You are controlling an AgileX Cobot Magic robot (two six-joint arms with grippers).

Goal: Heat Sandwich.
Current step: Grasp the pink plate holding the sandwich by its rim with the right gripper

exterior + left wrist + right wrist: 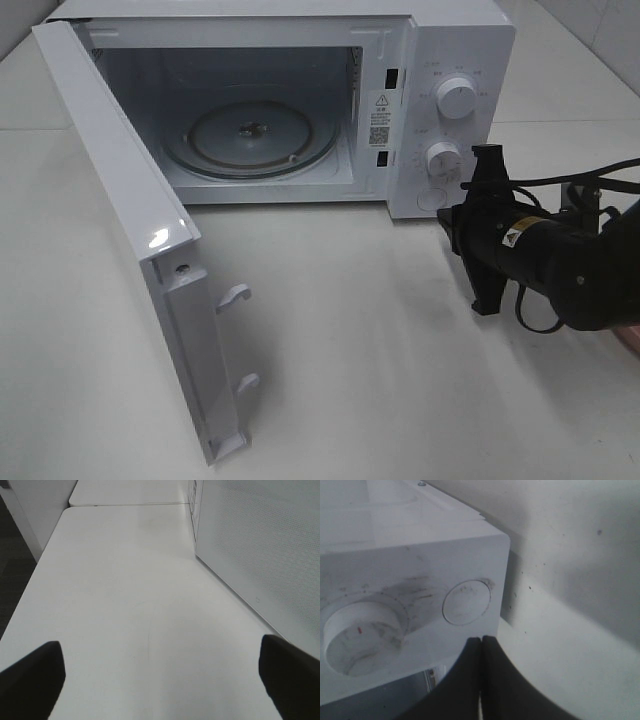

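Note:
The sandwich is out of view in all frames. The white microwave [455,40] stands at the back of the table with its door [115,190] swung wide open to the left. Its glass turntable [250,135] is bare. My right gripper [450,222] is shut and empty, its tips just in front of the round door button [432,198] at the bottom of the control panel. In the right wrist view the shut gripper [481,647] sits right below that button [466,601]. My left gripper [160,680] is open and empty over the table, beside the microwave's side wall [260,540].
Two dials [457,97] [443,157] sit above the button. The open door juts forward over the left half of the white table [380,380]. The right arm's cable loops on the table at the right. A pink sliver [630,342] shows under the right arm at the frame edge.

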